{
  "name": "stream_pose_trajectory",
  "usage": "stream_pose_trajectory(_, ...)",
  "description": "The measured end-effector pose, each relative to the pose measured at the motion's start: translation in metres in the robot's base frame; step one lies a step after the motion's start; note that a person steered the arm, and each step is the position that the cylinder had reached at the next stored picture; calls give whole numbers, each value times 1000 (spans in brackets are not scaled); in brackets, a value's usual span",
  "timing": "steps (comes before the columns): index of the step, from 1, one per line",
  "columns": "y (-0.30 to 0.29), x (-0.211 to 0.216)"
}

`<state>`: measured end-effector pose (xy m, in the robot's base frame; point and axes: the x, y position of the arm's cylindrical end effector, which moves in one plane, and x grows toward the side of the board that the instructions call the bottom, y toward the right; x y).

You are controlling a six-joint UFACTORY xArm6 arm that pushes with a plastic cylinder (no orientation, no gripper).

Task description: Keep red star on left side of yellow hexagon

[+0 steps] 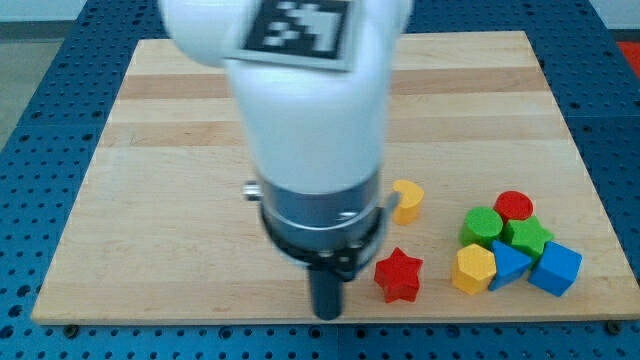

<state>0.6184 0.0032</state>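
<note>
Where the dark rod comes down to the wooden board, my tip (327, 312) stands near the view's bottom edge, just to the view's left of the red star (398, 275), with a narrow gap between them as far as I can tell. It is a bare rod with nothing to open or close, and it holds nothing. The star is matte, five-pointed and chunky. The yellow hexagon (473, 268) sits to the star's right, apart from it, at the left edge of a tight cluster. I count eight blocks: two red, two yellow, two green, two blue, and one blue shape, the triangle (509, 266), is beside the blue cube (556, 268). With them are a green cylinder (482, 225), a green star-like block (526, 236) and a red cylinder (514, 206). A yellow curved block (407, 199) lies alone above the star. The white arm housing (310, 120) hides much of the pale board (150, 180).
</note>
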Motion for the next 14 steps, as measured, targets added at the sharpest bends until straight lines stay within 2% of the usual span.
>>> stream_pose_trajectory(2, 21, 0)
stream_pose_trajectory(4, 74, 0)
stream_pose_trajectory(7, 29, 1)
stream_pose_trajectory(9, 34, -21)
stream_pose_trajectory(12, 82, -21)
stream_pose_trajectory(14, 64, -24)
